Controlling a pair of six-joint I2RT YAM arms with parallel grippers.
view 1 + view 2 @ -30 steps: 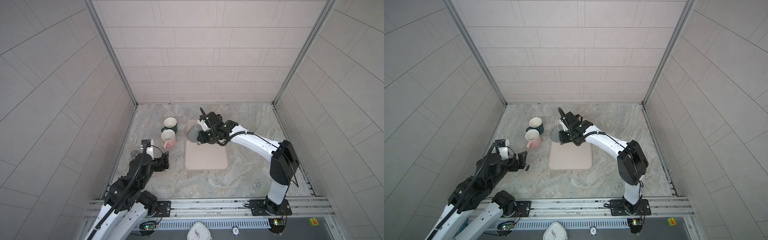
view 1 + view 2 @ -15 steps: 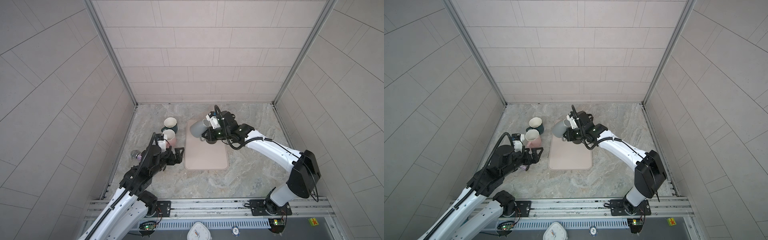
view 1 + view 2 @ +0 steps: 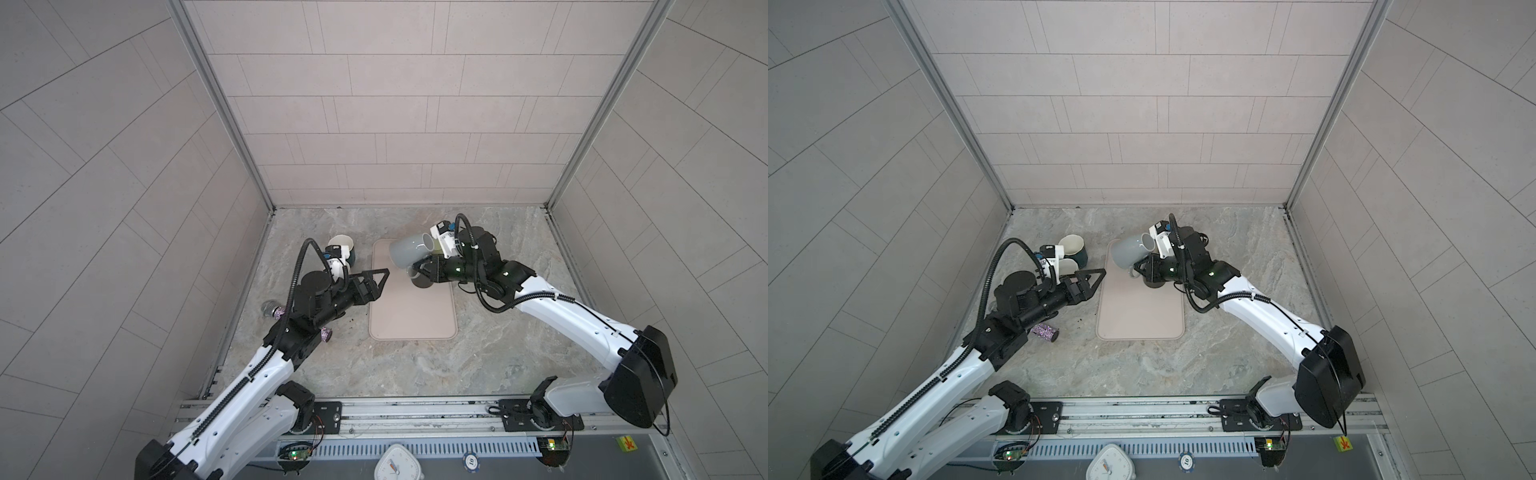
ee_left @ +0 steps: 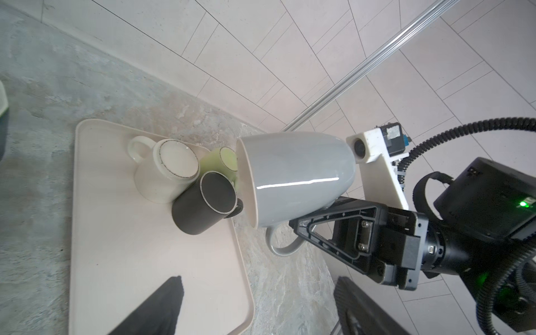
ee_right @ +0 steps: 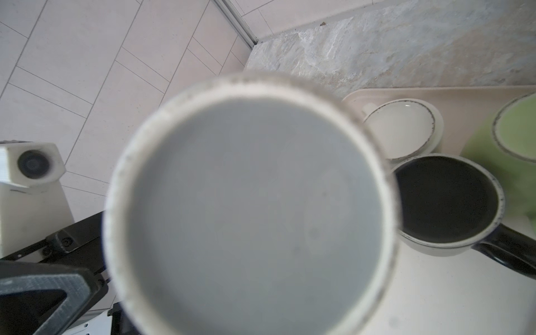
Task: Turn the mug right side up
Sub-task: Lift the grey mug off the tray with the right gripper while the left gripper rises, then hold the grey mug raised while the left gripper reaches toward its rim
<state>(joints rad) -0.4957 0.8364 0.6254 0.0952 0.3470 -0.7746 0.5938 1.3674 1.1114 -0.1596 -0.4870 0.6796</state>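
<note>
The grey mug (image 3: pixel 411 251) (image 3: pixel 1133 251) hangs on its side above the back of the beige tray (image 3: pixel 411 320), mouth turned left. My right gripper (image 3: pixel 419 271) (image 3: pixel 1143 269) is shut on its handle (image 4: pixel 282 246), as the left wrist view shows. In the right wrist view the mug's base (image 5: pixel 252 208) fills the middle of the frame and hides the right gripper's jaws. My left gripper (image 3: pixel 380 282) (image 3: pixel 1096 280) (image 4: pixel 258 278) stands open over the tray's left edge, level with the mug and a short way from it, holding nothing.
Three upside-down mugs stand at the tray's back: cream (image 4: pixel 165 171), black (image 4: pixel 203 203), green (image 4: pixel 220 159). A dark teal mug (image 3: pixel 1073 249) stands upright left of the tray, beside the left wrist. A glittery purple roll (image 3: pixel 1044 331) lies near the left wall.
The right gripper has lifted the grey mug off the tray, tipped it onto its side and drawn it right. The left arm has reached forward to the tray's edge, jaws narrowing slightly.
</note>
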